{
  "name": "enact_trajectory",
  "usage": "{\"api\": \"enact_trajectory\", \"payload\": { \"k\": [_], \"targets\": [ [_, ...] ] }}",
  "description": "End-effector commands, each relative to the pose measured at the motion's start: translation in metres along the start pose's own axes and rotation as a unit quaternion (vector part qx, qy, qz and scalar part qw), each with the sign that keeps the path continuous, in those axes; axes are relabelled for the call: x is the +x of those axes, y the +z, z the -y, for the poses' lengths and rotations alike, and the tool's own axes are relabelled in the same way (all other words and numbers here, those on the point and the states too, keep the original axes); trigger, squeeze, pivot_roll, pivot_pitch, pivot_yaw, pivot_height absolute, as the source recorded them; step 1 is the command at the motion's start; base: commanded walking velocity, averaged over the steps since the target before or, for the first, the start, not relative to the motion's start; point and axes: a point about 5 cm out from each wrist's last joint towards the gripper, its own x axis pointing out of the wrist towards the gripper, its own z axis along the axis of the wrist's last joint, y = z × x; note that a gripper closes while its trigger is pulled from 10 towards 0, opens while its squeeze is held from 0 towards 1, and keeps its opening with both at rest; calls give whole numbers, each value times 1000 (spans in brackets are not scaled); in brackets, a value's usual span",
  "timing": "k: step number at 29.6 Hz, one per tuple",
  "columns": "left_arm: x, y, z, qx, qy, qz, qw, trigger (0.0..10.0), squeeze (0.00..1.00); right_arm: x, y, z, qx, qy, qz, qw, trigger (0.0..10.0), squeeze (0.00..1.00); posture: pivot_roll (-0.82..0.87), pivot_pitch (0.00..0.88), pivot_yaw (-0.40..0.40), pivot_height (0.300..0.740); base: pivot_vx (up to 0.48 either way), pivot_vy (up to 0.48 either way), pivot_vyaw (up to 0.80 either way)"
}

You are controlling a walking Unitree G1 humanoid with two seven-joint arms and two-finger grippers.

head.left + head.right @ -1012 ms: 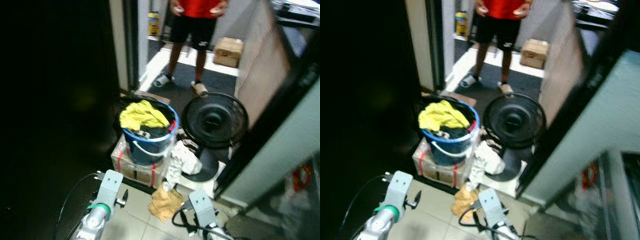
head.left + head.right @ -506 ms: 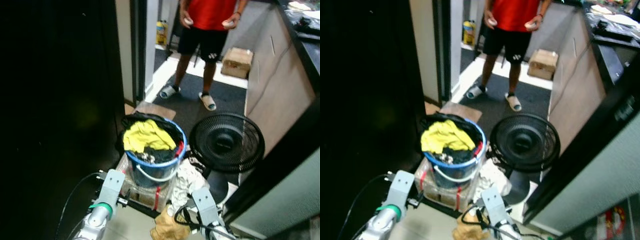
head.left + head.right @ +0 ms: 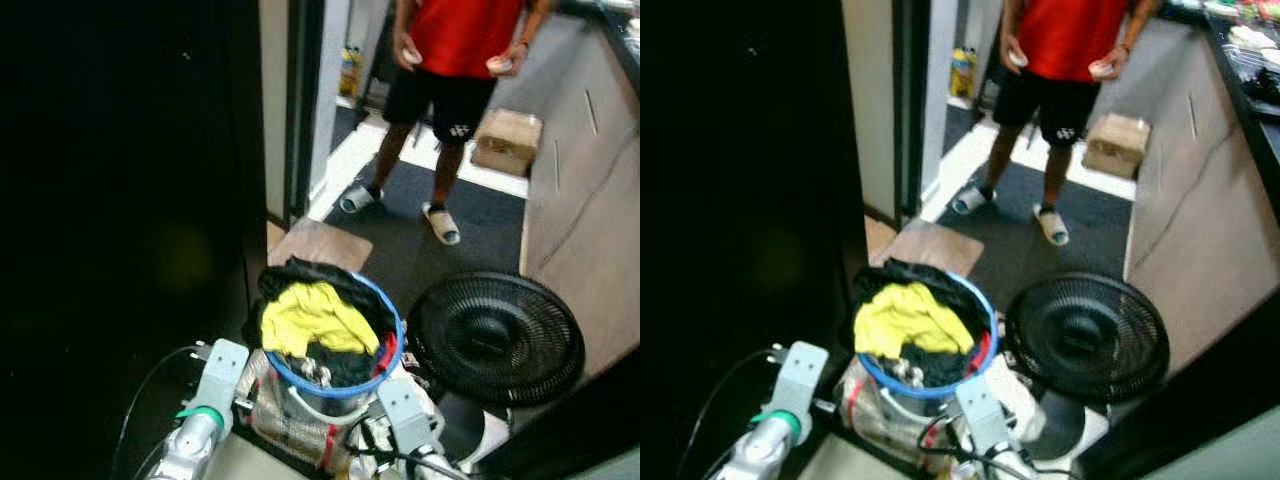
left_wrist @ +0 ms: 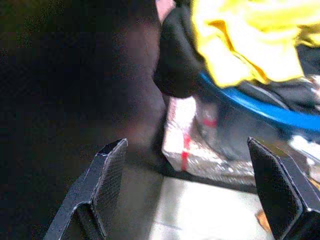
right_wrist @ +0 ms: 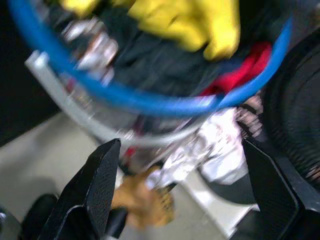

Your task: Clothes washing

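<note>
Camera closer: blue-rimmed plastic bucket of clothes (image 3: pixel 330 345) now lower centre. Left tool (image 4: pixel 192 192), right tool (image 5: pixel 182 187) spread, empty. Step: approach; next, grasp yellow garment (image 3: pixel 312 318).

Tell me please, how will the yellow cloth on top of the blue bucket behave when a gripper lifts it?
The crumpled yellow cloth lies in soft folds, so it will probably hang limp and stretch out. It looks thin, so likely light. It rests on dark clothes in the round blue plastic bucket and may drag some up.
</note>
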Motion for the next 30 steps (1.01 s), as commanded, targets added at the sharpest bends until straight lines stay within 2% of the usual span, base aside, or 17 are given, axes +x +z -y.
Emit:
{"api": "enact_trajectory", "payload": {
  "k": [1, 5, 18, 30],
  "targets": [
    [-4, -9, -2, 5, 2, -15, 1000, 10000, 0, -3, -7, -6, 6, 6, -13, 1000, 10000, 0, 61, 0, 6, 740, 401, 0, 0],
    [-4, -10, -2, 4, 4, -17, 1000, 10000, 0, -3, -7, -6, 6, 6, -12, 1000, 10000, 0, 61, 0, 6, 740, 344, 0, 0],
    [-4, -10, 4, 9, -14, -15, 1000, 10000, 0, -3, -8, -7, 7, 6, -14, 1000, 10000, 0, 59, 0, 9, 740, 0, 0, 0],
    [-4, -3, 19, 17, -62, 1, 998, 10000, 0, -3, -5, -1, 11, -11, -2, 1000, 10000, 0, 53, 0, 16, 740, 0, 0, 0]
  ]
}}
